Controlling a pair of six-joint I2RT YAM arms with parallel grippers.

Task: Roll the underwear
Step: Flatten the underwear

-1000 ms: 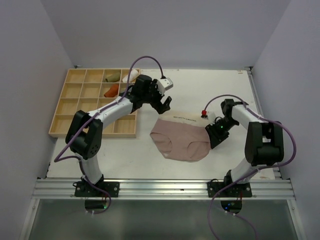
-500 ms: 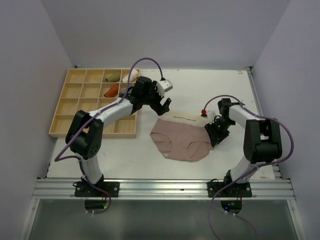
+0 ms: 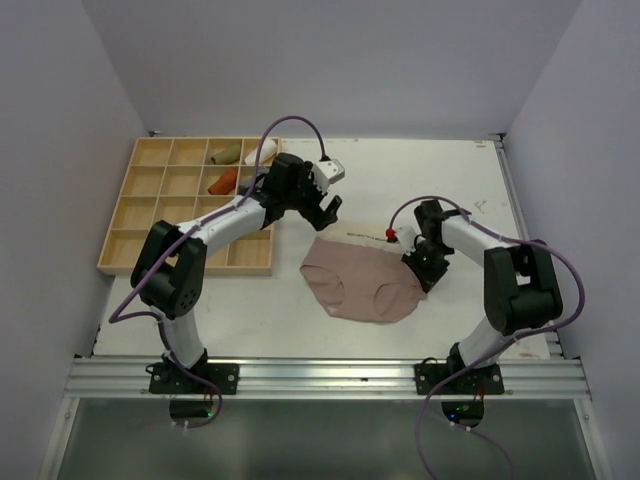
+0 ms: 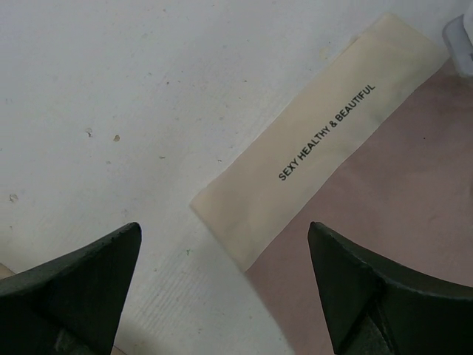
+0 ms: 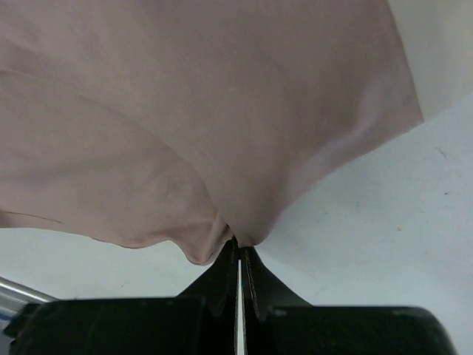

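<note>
The pale beige-pink underwear (image 3: 360,285) lies spread flat on the white table, its cream waistband (image 4: 325,140) printed with black letters. My right gripper (image 3: 422,267) is shut on the garment's right edge, and a pinch of pink cloth (image 5: 207,111) bunches at the closed fingertips (image 5: 238,248). Just above the waistband's far left corner hovers my left gripper (image 3: 325,212), open, with its dark fingers (image 4: 369,288) wide apart and nothing between them. A rust-orange rolled piece of underwear (image 3: 224,181) sits in a cell of the wooden tray (image 3: 135,240).
The tray of square cells stands at the table's left and also holds an olive roll (image 3: 226,153) and a white roll (image 3: 265,153). A metal rail (image 3: 320,375) runs along the near edge. Grey walls close in the table on three sides.
My right gripper slid left onto the underwear's right edge and shut on it, drawing the cloth slightly inward. The left gripper stayed open and barely moved.
</note>
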